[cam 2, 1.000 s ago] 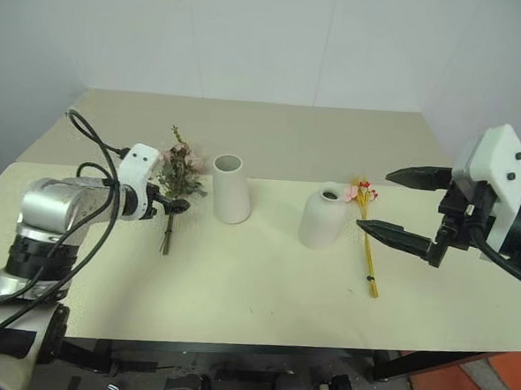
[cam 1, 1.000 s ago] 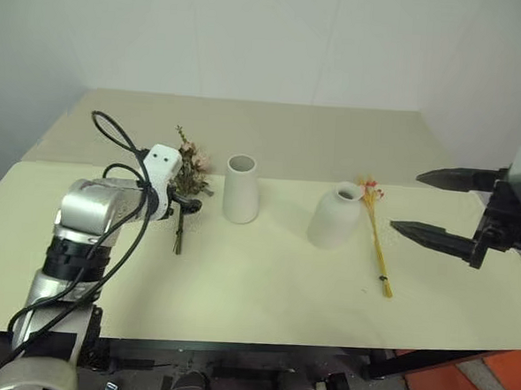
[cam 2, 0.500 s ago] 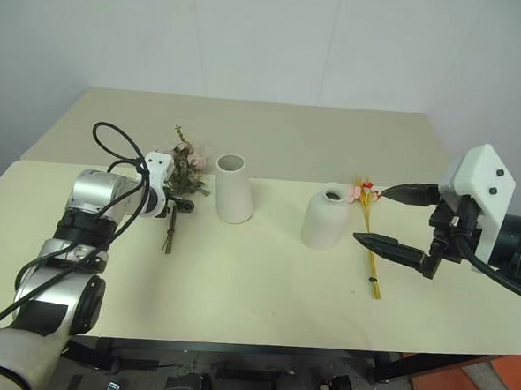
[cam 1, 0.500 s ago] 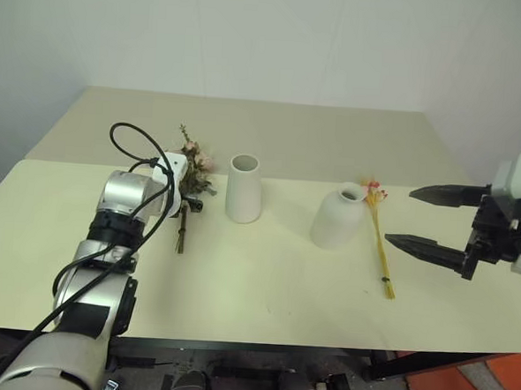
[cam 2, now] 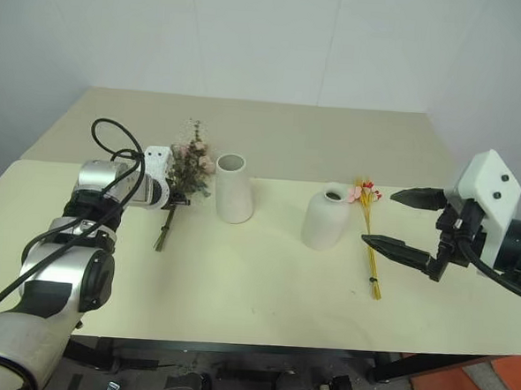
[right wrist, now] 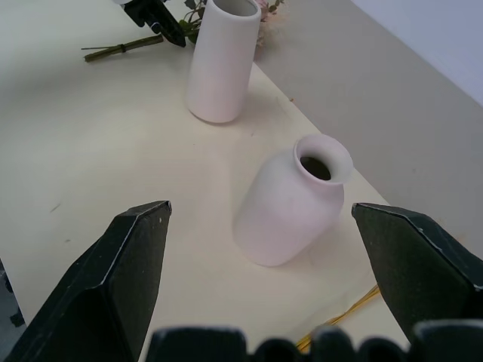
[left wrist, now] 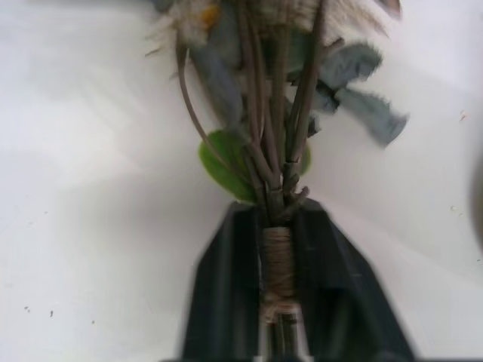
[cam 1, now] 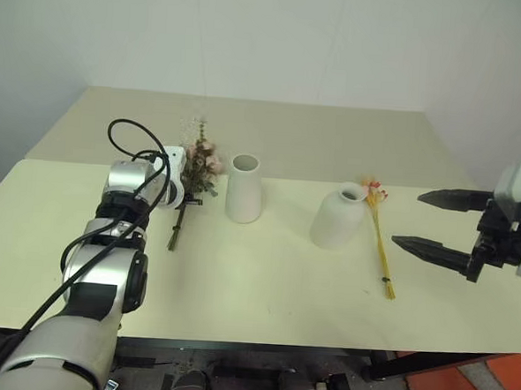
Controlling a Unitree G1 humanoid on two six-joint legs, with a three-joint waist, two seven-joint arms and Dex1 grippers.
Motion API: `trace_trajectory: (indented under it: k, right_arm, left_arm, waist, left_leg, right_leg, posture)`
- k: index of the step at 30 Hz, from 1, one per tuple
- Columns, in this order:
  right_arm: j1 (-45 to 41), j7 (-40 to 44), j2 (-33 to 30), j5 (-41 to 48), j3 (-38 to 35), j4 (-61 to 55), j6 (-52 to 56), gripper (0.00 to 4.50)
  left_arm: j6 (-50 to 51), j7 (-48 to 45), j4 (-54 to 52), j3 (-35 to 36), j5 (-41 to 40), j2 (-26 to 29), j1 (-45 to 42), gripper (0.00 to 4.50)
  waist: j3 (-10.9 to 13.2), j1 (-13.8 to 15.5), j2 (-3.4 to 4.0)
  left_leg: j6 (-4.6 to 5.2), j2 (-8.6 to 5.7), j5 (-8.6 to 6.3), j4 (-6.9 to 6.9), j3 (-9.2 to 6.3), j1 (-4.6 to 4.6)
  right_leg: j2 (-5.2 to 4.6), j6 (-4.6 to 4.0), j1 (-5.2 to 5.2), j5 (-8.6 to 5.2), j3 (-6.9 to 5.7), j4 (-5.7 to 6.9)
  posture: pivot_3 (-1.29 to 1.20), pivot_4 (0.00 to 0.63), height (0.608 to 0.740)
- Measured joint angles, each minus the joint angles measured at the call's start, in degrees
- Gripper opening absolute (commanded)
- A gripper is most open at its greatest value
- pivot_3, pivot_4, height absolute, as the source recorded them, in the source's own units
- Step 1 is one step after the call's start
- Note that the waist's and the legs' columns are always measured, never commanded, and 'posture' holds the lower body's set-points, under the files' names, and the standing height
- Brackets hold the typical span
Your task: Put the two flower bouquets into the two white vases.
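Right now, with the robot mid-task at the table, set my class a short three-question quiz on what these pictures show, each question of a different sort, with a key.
1. True or false: the left gripper is shut on the stems of the rose bouquet.
2. Which vase stands nearer the yellow bunch? A) the tall cone vase B) the squat bottle vase
3. Fill in: the right gripper hovers with its fingers ____.

Key:
1. True; the black fingers clamp the bound stems.
2. B; the yellow bunch lies on the table just beside the squat bottle vase.
3. Open; it holds nothing.
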Motion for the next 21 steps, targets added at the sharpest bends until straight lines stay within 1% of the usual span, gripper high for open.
trace_trajectory:
  k: [3,5,9,10,11,12,13,15,18,19,21]
  right_arm:
    - [0.11,-0.02,0.20,-0.11,0.00,0.01,-0.21,4.50]
    - [0.25,-0.05,0.49,-0.38,0.00,0.03,-0.42,4.50]
    - [0.29,-0.02,0.74,-1.34,0.01,0.20,-1.18,4.50]
    - [0.34,-0.01,0.86,-1.59,0.02,0.23,-1.48,4.50]
    - [0.35,-0.01,1.14,-1.88,0.04,0.23,-1.76,4.50]
    - [0.35,0.00,1.56,-2.15,0.05,0.22,-2.30,4.50]
    - [0.39,-0.02,1.95,-2.37,0.07,0.22,-2.71,4.50]
    - [0.53,-0.08,2.35,-2.40,0.11,0.00,-2.92,4.50]
    - [2.04,-0.53,3.33,-2.47,-0.12,-1.11,-2.98,4.50]
    - [2.72,-0.83,3.95,-2.47,-0.12,-1.50,-2.97,4.50]
    - [3.45,-1.54,4.51,-2.45,-0.26,-2.30,-2.96,4.50]
  left_arm:
    - [-1.09,3.30,-0.06,2.20,0.02,-0.06,0.02,0.09]
    - [-4.95,7.41,-1.06,5.65,-0.15,-0.57,0.47,0.09]
    - [-17.76,14.26,-4.97,14.76,-3.55,-2.93,0.50,0.09]
    - [-23.21,14.40,-6.55,16.60,-4.55,-4.14,0.79,0.09]
    - [-29.18,13.78,-8.18,17.47,-5.28,-5.44,1.24,0.09]
    - [-37.42,12.05,-10.69,18.18,-5.95,-7.25,2.27,0.09]
    - [-43.57,9.78,-12.24,19.43,-7.78,-8.91,2.49,0.09]
    - [-51.09,4.39,-13.97,22.64,-13.45,-11.21,1.61,0.09]
    - [-57.50,-3.60,-14.33,29.04,-23.98,-14.28,-1.35,0.09]
    - [-57.93,-5.32,-14.25,30.84,-27.57,-15.17,-2.64,0.09]
    - [-57.60,-6.82,-13.43,32.58,-32.03,-15.49,-4.22,0.09]
  waist:
    - [0.00,-0.09,0.00]
    - [0.01,-0.06,-0.01]
    - [0.01,0.32,-0.01]
    - [0.01,0.44,-0.01]
    - [0.01,0.60,-0.02]
    - [0.01,0.92,-0.01]
    - [0.01,1.16,-0.02]
    - [0.01,1.52,-0.02]
    - [0.01,1.61,-0.02]
    - [0.01,1.63,-0.02]
    - [0.01,1.62,-0.01]
  left_leg:
    - [0.00,0.00,0.00,0.00,-0.01,0.00]
    - [0.00,0.00,0.00,0.00,-0.02,0.00]
    - [-0.02,-0.01,0.01,0.00,-0.02,-0.02]
    - [-0.02,-0.01,0.01,0.00,-0.02,-0.04]
    - [-0.03,-0.01,0.01,0.00,-0.02,-0.07]
    - [-0.04,-0.01,0.01,0.00,0.00,-0.06]
    - [-0.05,-0.01,0.01,0.00,0.01,-0.09]
    - [-0.05,-0.02,0.01,0.01,0.03,-0.09]
    - [-0.05,-0.02,0.02,0.05,0.00,-0.08]
    - [-0.04,-0.02,0.02,0.08,0.00,-0.07]
    - [-0.04,-0.05,0.02,0.11,-0.01,-0.04]
  right_leg:
    - [0.00,0.01,0.00,0.01,0.00,0.00]
    - [0.00,0.02,0.00,0.02,0.00,0.01]
    - [-0.01,0.03,0.01,0.05,0.00,-0.04]
    - [-0.01,0.03,0.01,0.06,-0.01,-0.07]
    - [-0.02,-0.09,0.01,0.14,-0.02,-0.10]
    - [-0.03,-0.33,0.02,0.31,-0.01,-0.13]
    - [-0.03,-0.37,0.01,0.35,-0.01,-0.15]
    - [-0.02,-0.38,0.02,0.38,0.00,-0.18]
    - [-0.01,-0.19,0.04,0.27,-0.01,-0.16]
    - [-0.02,0.08,0.07,0.11,-0.01,-0.16]
    - [-0.03,0.14,0.11,0.11,0.02,-0.15]
  posture:
    - [0.00,0.150,0.740]
    - [0.00,0.150,0.740]
    - [0.00,0.150,0.740]
    - [0.00,0.150,0.740]
    - [0.00,0.150,0.740]
    - [0.00,0.150,0.740]
    - [0.00,0.150,0.740]
    - [0.00,0.150,0.740]
    - [0.00,0.150,0.740]
    - [0.00,0.150,0.740]
    - [0.00,0.150,0.740]
